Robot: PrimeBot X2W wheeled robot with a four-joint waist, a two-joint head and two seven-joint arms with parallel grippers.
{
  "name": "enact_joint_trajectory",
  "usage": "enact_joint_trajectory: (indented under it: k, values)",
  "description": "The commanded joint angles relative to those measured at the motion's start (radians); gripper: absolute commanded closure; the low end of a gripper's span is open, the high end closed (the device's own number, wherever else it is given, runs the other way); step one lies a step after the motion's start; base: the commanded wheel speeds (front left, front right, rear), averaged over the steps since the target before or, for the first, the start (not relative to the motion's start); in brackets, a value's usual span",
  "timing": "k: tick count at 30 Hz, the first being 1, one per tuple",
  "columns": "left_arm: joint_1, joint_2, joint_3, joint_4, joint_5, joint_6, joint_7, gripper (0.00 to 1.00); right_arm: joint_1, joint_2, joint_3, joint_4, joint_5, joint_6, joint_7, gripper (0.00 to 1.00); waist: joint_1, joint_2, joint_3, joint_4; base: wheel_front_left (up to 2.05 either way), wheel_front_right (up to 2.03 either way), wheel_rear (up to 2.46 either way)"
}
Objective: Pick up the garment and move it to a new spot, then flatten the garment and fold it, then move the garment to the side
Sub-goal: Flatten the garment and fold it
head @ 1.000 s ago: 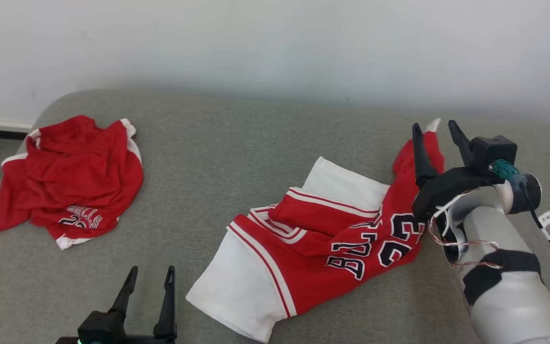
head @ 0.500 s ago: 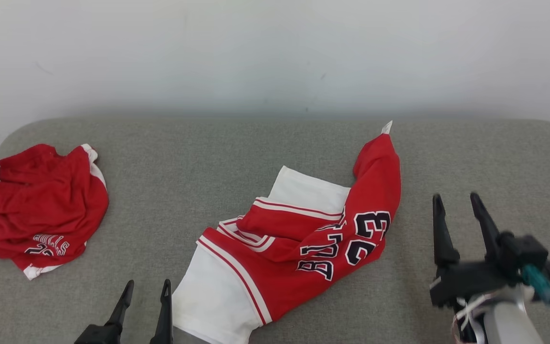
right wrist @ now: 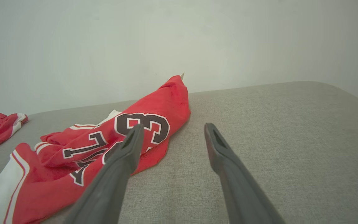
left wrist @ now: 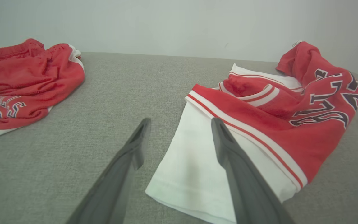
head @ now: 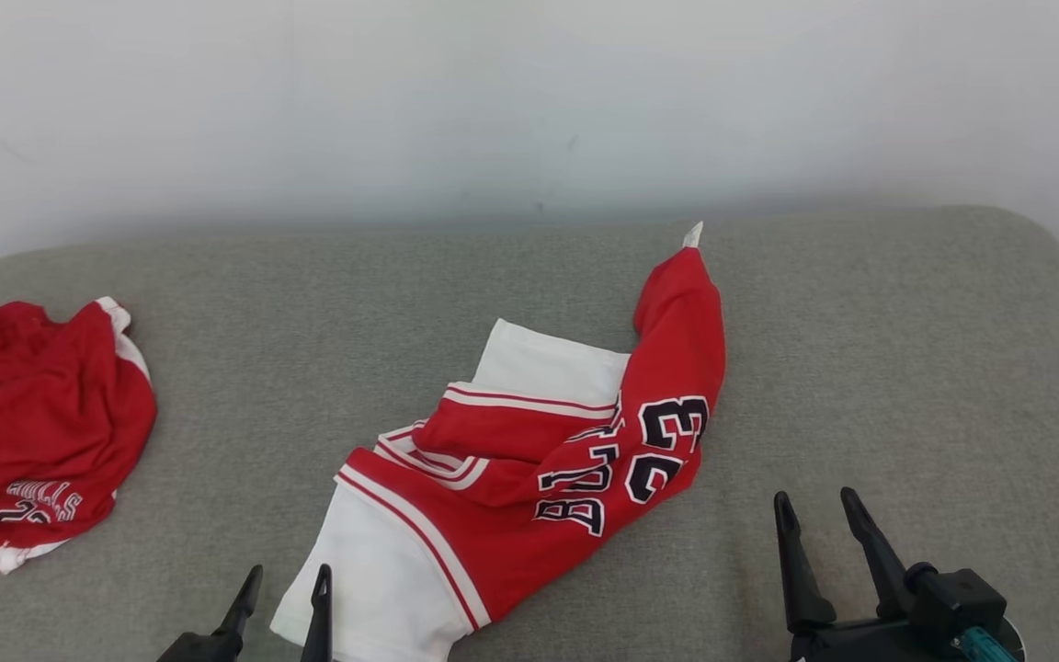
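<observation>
A red and white jersey, the garment (head: 539, 460) with black lettering and numbers, lies crumpled in the middle of the grey cushioned surface (head: 860, 349); it also shows in the left wrist view (left wrist: 259, 118) and the right wrist view (right wrist: 110, 146). Low at the picture's left, my left gripper (head: 286, 584) stands open, its fingers (left wrist: 228, 155) just short of the garment's white near corner. My right gripper (head: 814, 510) is open and empty, to the right of the garment and apart from it.
A second crumpled red garment (head: 33, 432) lies at the far left of the surface, seen too in the left wrist view (left wrist: 23, 87). A pale wall (head: 529, 101) runs behind. Bare grey surface stretches to the right of the jersey.
My right gripper drew back from the jersey's raised red end toward me, still open and now apart from it. The head camera has turned to the right, shifting everything left.
</observation>
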State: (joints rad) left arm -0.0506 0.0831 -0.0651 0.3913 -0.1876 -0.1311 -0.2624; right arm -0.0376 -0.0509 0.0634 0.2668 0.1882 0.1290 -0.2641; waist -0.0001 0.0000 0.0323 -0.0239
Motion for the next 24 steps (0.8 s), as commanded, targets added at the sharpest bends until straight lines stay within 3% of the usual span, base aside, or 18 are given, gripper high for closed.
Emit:
enact_joint_trajectory:
  k: [1, 12, 13, 14, 15, 24]
  values:
    - [-0.013, 0.006, -0.003, 0.02, -0.011, 0.002, -0.002, 0.0, 0.0, 0.0, 0.005, 0.001, 0.009, 0.004, -0.001, 0.0, 0.0001, 0.0, 0.008, -0.018, 0.0, 0.0, 0.0]
    - [-0.115, 0.03, -0.003, 0.317, -0.016, 0.009, -0.002, 0.0, -0.023, 0.001, 0.051, 0.027, 0.029, 0.004, -0.001, 0.0, 0.0001, 0.0, 0.022, -0.056, 0.0, 0.0, 0.0]
    - [-0.123, 0.029, -0.004, 0.34, -0.025, 0.007, -0.002, 0.04, -0.022, 0.0, 0.047, 0.027, 0.029, 0.004, -0.001, 0.0, 0.0001, 0.0, 0.022, -0.054, 0.0, 0.0, 0.0]
    - [-0.132, 0.028, -0.009, 0.352, -0.024, 0.006, -0.002, 0.41, -0.02, 0.0, 0.044, 0.026, 0.028, 0.004, -0.001, 0.0, 0.0001, 0.0, 0.022, -0.05, 0.0, 0.0, 0.0]
    - [-0.135, 0.025, -0.011, 0.363, -0.029, 0.005, -0.002, 1.0, -0.017, 0.0, 0.043, 0.026, 0.028, 0.004, -0.001, 0.0, 0.0001, 0.0, 0.02, -0.045, 0.0, 0.0, 0.0]
    - [-0.124, 0.025, -0.004, 0.337, -0.049, 0.008, -0.002, 1.0, 0.003, 0.0, 0.021, 0.028, 0.033, 0.004, -0.001, 0.0, 0.0001, 0.0, -0.002, 0.064, 0.0, 0.0, 0.0]
